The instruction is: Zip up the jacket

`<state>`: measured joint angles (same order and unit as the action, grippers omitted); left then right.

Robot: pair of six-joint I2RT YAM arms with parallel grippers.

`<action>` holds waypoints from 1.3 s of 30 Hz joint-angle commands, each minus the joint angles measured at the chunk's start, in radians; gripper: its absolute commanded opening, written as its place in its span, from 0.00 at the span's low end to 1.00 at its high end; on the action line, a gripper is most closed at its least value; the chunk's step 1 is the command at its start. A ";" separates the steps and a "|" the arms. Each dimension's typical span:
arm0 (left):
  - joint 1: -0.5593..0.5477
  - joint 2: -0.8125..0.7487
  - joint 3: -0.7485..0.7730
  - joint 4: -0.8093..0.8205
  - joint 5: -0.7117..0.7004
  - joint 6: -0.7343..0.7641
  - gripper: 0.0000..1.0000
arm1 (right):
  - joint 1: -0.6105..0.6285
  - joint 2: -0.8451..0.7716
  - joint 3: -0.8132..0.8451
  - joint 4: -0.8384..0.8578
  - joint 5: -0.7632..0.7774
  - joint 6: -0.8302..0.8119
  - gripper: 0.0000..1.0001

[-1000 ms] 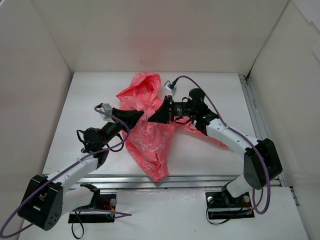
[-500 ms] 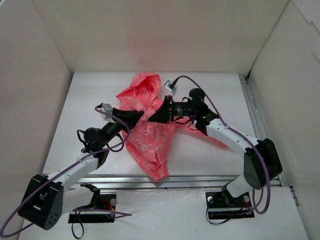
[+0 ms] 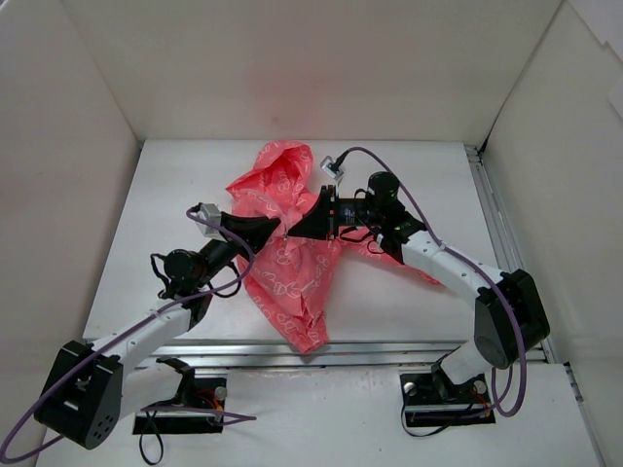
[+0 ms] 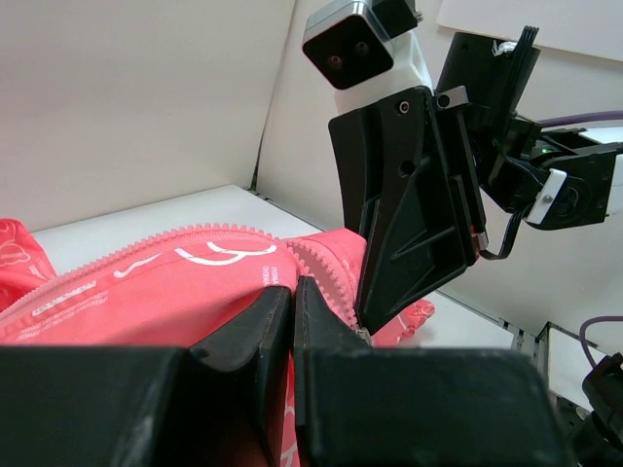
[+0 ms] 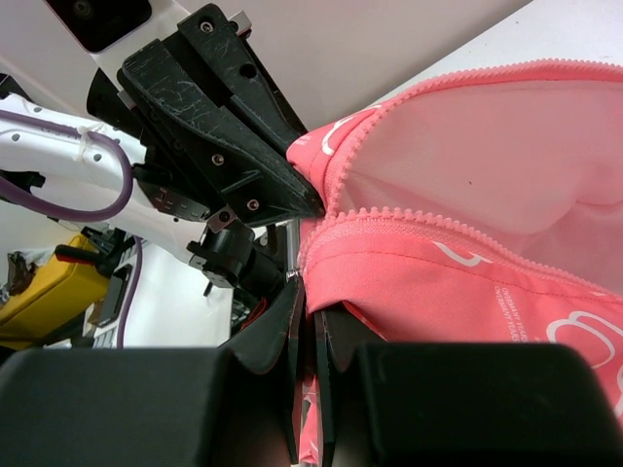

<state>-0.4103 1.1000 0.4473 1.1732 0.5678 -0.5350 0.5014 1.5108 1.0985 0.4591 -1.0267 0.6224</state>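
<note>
Your jacket (image 3: 292,277) lies crumpled mid-table (image 3: 428,185), one end reaching the near edge. Both grippers meet tip to tip over it. Your left gripper (image 4: 293,297) is clenched on the fabric beside the zipper, and your right gripper (image 5: 308,297) is clenched on the zipper pull. Just past the tips the zipper teeth (image 5: 438,219) spread apart in a V, with pale lining (image 5: 487,146) showing inside.

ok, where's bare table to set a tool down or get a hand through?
Free: far-left corner of the table, between left wall and jacket; far-right strip between right arm and side rail; near patch between jacket hem and right arm. Crowded: centre, left arm and right arm meet over the jacket.
</note>
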 commanded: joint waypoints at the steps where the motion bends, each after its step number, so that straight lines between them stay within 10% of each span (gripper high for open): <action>1: -0.013 -0.040 0.018 0.066 0.010 0.038 0.00 | -0.004 -0.058 0.050 0.102 0.017 0.013 0.00; 39: -0.081 -0.154 0.047 -0.173 0.003 0.184 0.00 | -0.004 -0.011 0.061 0.098 0.042 0.105 0.00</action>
<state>-0.4732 0.9627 0.4473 0.9661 0.5091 -0.3737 0.4969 1.5124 1.0985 0.4583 -1.0069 0.7193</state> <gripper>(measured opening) 0.009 0.022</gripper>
